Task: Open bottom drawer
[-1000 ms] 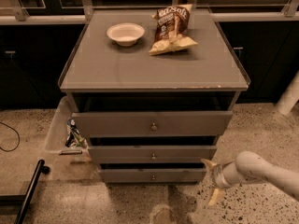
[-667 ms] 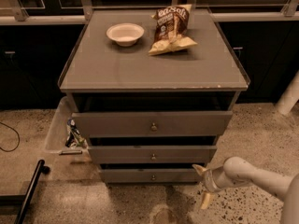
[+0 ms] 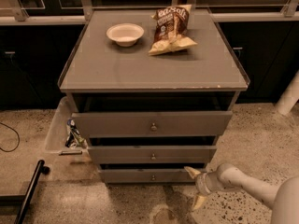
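Camera view: pincer (image 3: 195, 186) spread apart, low, just beside bottom drawer (image 3: 140, 176) front.

The gripper (image 3: 194, 186) hung low, its fingers (image 3: 190, 171) spread wide, one above the other; behind it the pale arm (image 3: 247, 185) stretched off rightward.

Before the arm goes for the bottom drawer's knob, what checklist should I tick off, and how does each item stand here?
1. Pincer open: ok, fingers spread.
2. Pincer at bottom drawer height: ok, by its right end.
3. Pincer lined up with the drawer's knob: not ok, it sits well to the right, apart.
4. Knob unobstructed: ok.
5. Drawer slides freely: cannot tell.
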Motion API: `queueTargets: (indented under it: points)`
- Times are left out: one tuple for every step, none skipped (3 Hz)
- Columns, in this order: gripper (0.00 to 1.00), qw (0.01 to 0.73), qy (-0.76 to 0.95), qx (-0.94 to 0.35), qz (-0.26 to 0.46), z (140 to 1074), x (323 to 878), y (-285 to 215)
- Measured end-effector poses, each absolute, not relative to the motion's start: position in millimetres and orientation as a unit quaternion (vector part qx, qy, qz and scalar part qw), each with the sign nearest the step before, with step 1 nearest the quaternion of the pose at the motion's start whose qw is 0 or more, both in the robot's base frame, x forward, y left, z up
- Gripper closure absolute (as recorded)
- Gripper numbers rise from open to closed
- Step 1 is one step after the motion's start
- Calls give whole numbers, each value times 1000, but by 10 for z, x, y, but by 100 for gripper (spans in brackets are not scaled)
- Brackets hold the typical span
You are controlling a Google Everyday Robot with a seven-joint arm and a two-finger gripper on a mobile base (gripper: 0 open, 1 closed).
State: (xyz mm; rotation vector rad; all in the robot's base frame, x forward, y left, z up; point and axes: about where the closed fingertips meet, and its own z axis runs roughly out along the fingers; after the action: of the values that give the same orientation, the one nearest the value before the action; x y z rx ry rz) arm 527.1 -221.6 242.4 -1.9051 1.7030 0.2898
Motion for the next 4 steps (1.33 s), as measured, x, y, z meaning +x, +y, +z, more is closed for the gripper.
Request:
queueTargets:
  points:
    - [0, 296, 624, -716, 99, 2254, 5396, -2204]
    - [0, 296, 624, -716, 98, 2246, 5406, -2209]
    - [0, 292, 619, -723, 92, 2206, 5375, -2156]
    - [0, 277, 618, -732, 67, 1969, 5479, -2123]
